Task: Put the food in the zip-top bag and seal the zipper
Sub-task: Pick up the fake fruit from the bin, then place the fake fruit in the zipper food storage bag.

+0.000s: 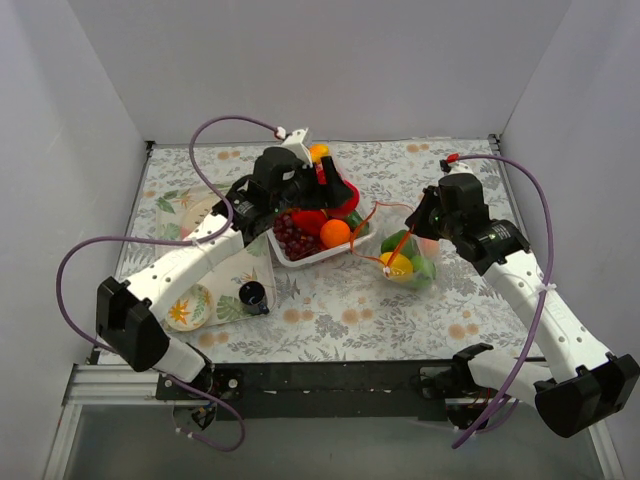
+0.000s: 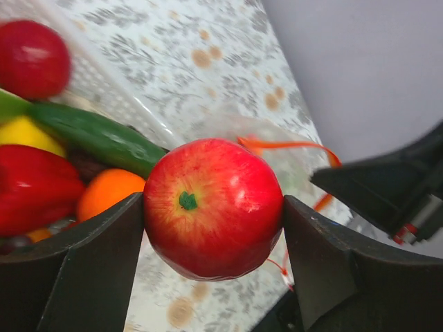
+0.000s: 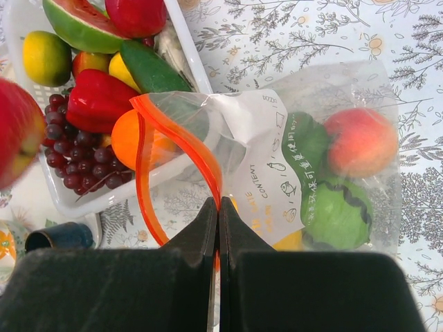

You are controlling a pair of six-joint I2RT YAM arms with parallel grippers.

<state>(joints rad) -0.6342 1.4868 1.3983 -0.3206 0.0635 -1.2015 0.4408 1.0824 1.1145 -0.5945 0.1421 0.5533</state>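
Note:
My left gripper is shut on a glossy red apple and holds it above the table, near the white tray; in the top view the left gripper hangs over the tray's far end. The apple also shows blurred at the left edge of the right wrist view. My right gripper is shut on the orange-red zipper and holds the clear zip-top bag open towards the tray. The bag holds a peach, a green fruit and a yellow piece.
The tray holds grapes, a red pepper, an orange, a cucumber and a watermelon slice. A flowered plate and a dark cup sit front left.

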